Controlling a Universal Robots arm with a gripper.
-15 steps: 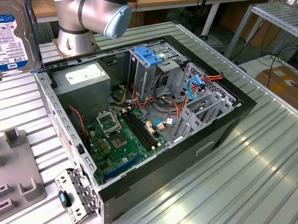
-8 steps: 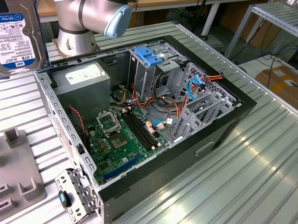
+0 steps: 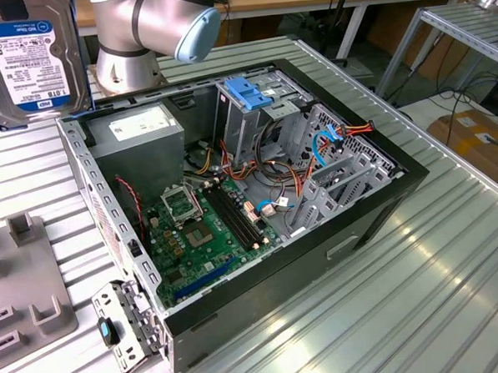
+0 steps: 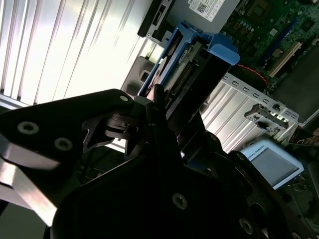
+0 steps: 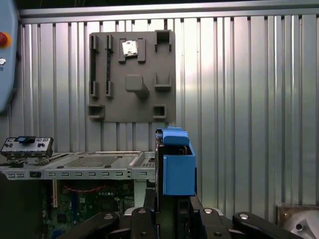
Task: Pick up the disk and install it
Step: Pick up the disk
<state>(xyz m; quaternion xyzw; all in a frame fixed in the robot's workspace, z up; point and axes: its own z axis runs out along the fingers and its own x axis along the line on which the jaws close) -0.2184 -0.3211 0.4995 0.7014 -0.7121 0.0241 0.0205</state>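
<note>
Disk (image 3: 33, 57) clenched edgewise in the gripper (image 5: 172, 203), matte black jaws pressed to either side of its blue plastic carrier (image 5: 178, 167). Held upright at the exterior view's upper left: flat, rectangular, silver-grey metal casing, white label with a blue top band facing the camera. At the top of the same view, robot arm (image 3: 140, 25), a smooth silver tube with a pale blue rounded joint cap. Below and to the right of the disk, open black computer case (image 3: 336, 249) lying on its side, with sheet-metal walls perforated along the rim. Inside: grey boxy power supply (image 3: 138, 134) with a white sticker, tall bare-metal cage (image 3: 246, 124) topped by a blue plastic handle (image 3: 248, 93), green circuit board (image 3: 197, 231) with black slots, loose red, orange and blue cables (image 3: 320, 145). Under everything, ribbed aluminium table (image 3: 439, 302), shiny and grooved. At the lower left of the exterior view, grey moulded fixture plate (image 3: 21, 299) with blocky raised holders.
</note>
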